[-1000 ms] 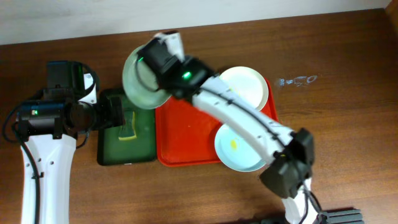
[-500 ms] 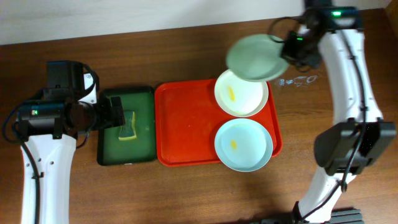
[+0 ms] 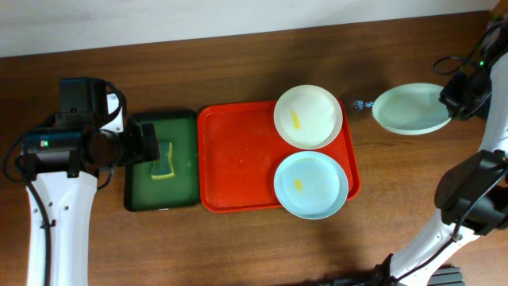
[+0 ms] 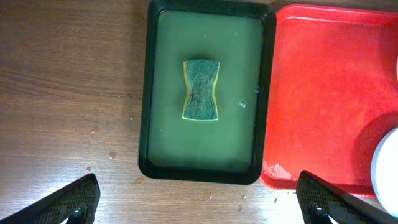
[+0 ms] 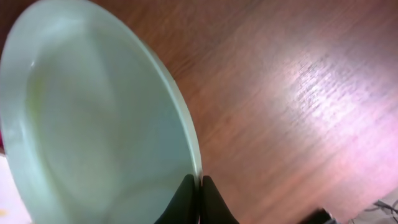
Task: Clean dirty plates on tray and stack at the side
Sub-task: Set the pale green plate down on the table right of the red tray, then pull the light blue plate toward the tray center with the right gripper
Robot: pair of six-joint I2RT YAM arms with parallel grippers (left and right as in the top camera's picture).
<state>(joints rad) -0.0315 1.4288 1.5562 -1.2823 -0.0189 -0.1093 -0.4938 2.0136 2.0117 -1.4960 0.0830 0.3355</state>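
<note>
**One plate off the tray; two smeared plates not yet handled**

The pale green plate (image 3: 409,110) is held by its rim at the far right of the table, well apart from the red tray (image 3: 238,163). The right gripper (image 5: 199,198) is pinched narrowly on that rim, and the plate is seen tilted in the right wrist view. It is held clear of the table. No smear is made out on it, though the wrist view is blurred.

Two plates are found on the right side of the tray: the cream-white plate (image 3: 308,117) at the far corner and the pale blue plate (image 3: 310,184) at the near corner, edges just beside each other. A yellow smear is visible on each.

The left gripper (image 4: 198,202) is held over the dark green tray (image 4: 165,146) with jaws wide and nothing between them. The sponge (image 4: 201,90) lies untouched in that tray.

Progress is judged at about one third. No stack is formed yet, and two plates are left to be wiped and stacked.
</note>
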